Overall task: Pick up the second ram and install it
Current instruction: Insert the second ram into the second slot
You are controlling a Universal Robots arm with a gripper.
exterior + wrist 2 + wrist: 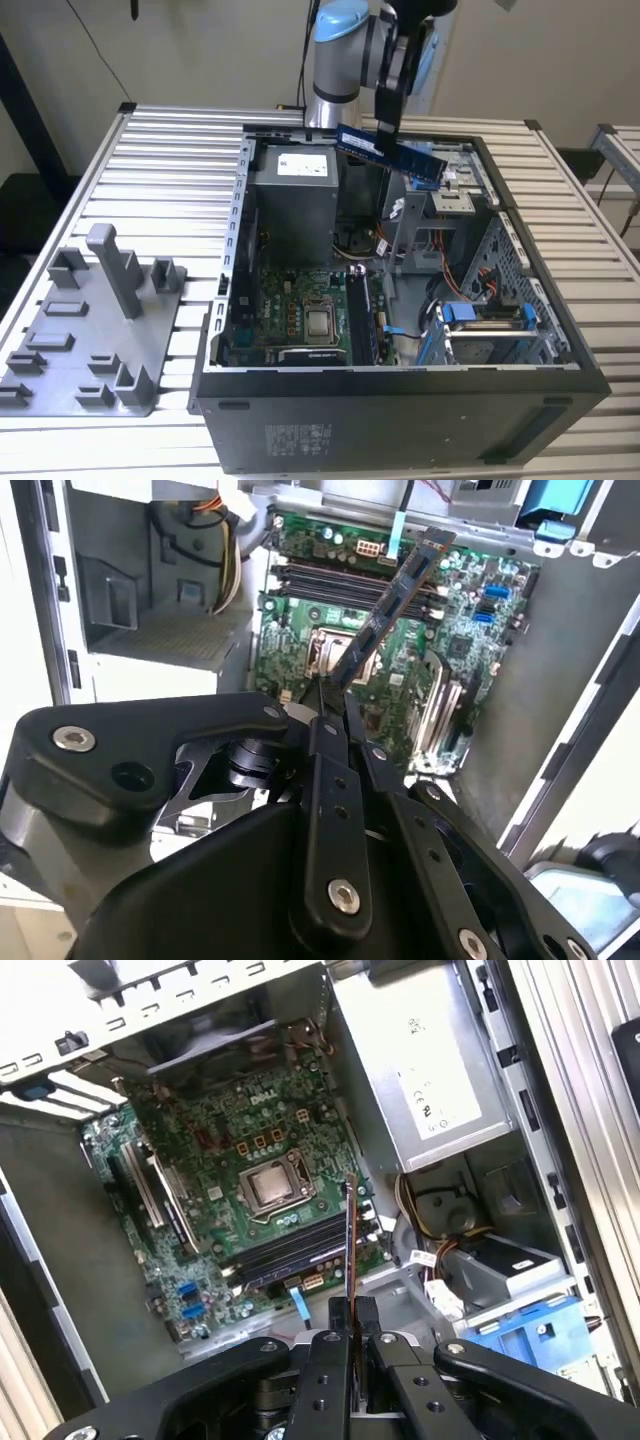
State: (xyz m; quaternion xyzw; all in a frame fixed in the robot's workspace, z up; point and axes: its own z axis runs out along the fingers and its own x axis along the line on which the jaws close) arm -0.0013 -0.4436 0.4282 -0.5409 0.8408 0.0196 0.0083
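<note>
The gripper (384, 133) had its fingers drawn tight on the second ram (392, 152), pinching the thin stick by its flat faces somewhere about the middle of its length. That grip apparently left the edge turned toward the board free to meet a slot. In both wrist views the black fingers met on the stick (395, 595), which the first wrist view showed edge-on as a thin line (351, 1240) running out from the fingertips. The stick hung in the air, tilted a little, above the far part of the open computer case (400, 410), just beside the grey power supply (292, 200) and well clear of everything below. Under it lay the green motherboard (230, 1150) with its long black memory slots (290, 1250) next to the processor socket (272, 1188). The stick was not seated in any of them. On the slatted table (170, 160), at the exterior view's left, stood a grey fixture tray (90, 330).
</note>
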